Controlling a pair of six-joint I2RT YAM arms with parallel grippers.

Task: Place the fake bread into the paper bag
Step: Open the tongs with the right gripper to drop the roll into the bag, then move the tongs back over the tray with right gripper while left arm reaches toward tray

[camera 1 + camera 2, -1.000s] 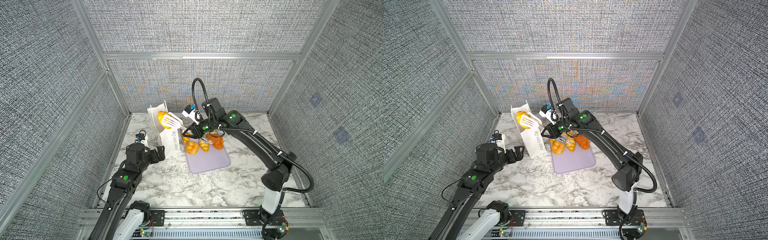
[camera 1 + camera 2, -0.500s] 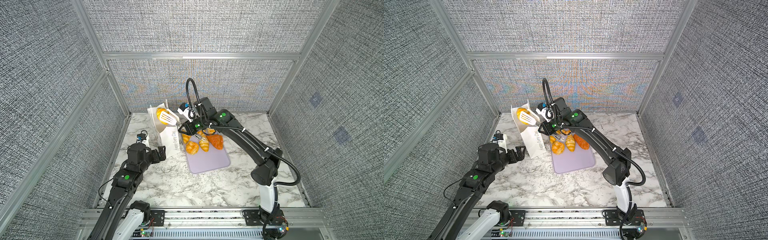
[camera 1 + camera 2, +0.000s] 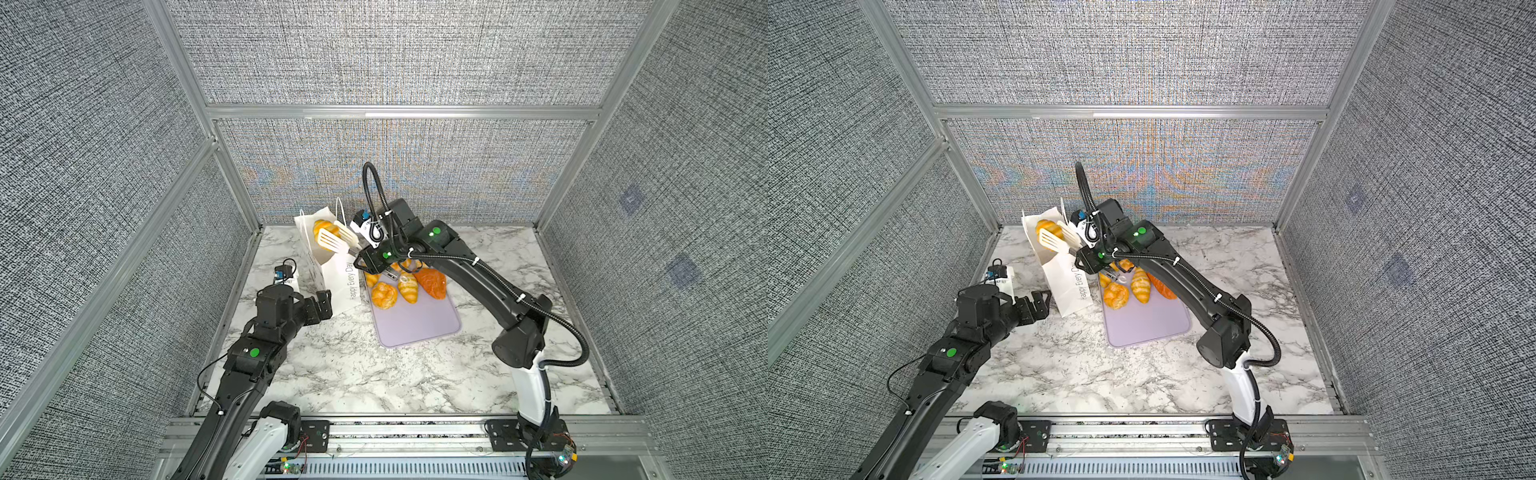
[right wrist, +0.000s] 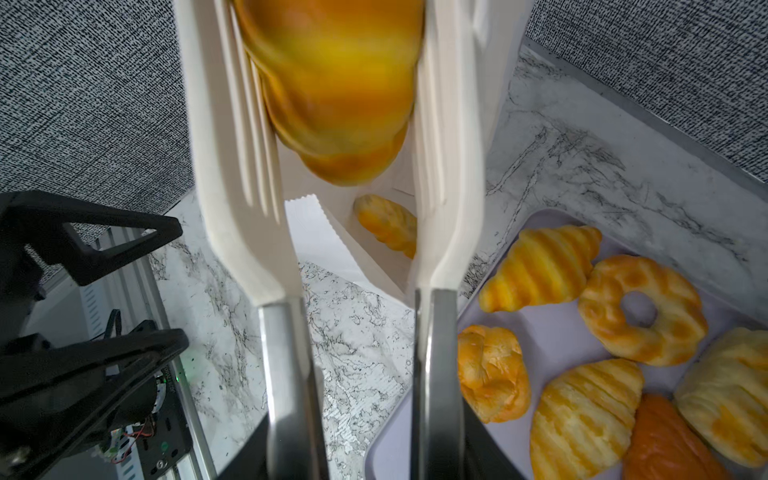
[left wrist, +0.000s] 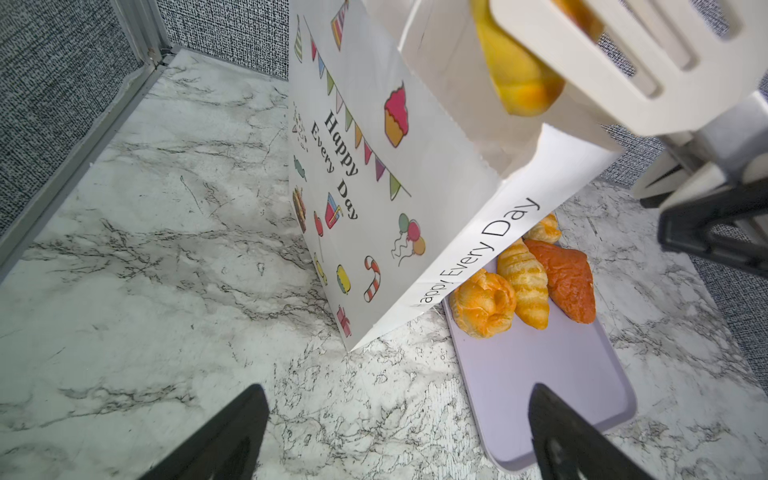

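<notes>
Right wrist view: right gripper (image 4: 365,451) pinches tongs (image 4: 232,174) around a blurred croissant (image 4: 332,91) over the paper bag (image 4: 320,237); left gripper (image 5: 395,419) jaws spread, empty

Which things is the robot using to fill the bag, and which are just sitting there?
For the job:
- paper bag
- yellow croissant in the cream tongs, at the bag's mouth
- right gripper, holding the tongs
- six pastries on the lavender tray
- one piece already inside the bag

Just sitting there:
- lavender tray itself
- left gripper, open and empty
- marble table
</notes>
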